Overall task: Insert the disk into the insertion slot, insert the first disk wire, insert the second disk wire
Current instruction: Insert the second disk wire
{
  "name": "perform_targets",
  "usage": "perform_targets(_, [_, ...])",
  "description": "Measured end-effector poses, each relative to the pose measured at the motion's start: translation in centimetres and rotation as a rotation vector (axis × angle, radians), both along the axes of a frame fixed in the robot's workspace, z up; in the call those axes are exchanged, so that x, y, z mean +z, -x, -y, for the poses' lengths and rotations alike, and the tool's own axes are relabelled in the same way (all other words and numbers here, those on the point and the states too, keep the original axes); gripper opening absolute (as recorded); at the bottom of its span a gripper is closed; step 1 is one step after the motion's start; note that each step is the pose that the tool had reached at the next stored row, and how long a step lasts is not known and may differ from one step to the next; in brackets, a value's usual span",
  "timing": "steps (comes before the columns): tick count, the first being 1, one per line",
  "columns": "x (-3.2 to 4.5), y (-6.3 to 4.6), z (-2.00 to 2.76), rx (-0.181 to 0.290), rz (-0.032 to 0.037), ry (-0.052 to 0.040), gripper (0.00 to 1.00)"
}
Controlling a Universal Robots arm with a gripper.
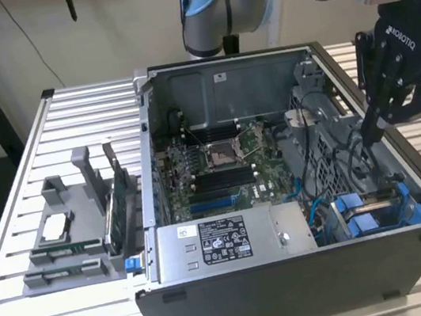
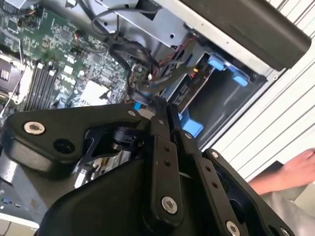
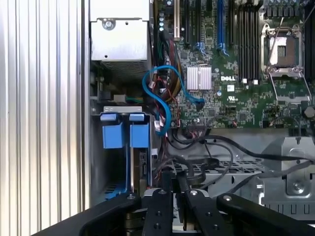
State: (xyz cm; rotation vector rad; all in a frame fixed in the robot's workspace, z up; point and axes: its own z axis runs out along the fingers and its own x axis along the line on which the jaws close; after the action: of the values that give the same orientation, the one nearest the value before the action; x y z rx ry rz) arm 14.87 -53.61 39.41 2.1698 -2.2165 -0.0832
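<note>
Gripper (image 1: 366,137) clenched amid black cables (image 2: 125,51) beside seated disk (image 3: 114,135); wire grasp unconfirmed. Risk: cable snagged, connector bent if misaligned.

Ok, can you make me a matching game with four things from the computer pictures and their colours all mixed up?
Things:
1. motherboard
2. disk carrier
3. tool
4. power-supply box

Colours:
A. black
B. grey, with a printed label
C. green
D. bright blue

Right pairs: 1-C, 2-D, 3-A, 4-B.
</note>
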Motion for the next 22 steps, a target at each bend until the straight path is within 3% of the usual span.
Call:
perform_targets(4, [0.00, 0.4, 0.59, 0.000, 0.0016, -0.0002, 0.16])
perform_targets(17, [-0.23, 0.5, 3.84, 0.003, 0.0018, -0.0001, 0.16])
perform_targets(22, [-0.30, 0.5, 4.68, 0.005, 0.0019, -0.0001, 0.16])
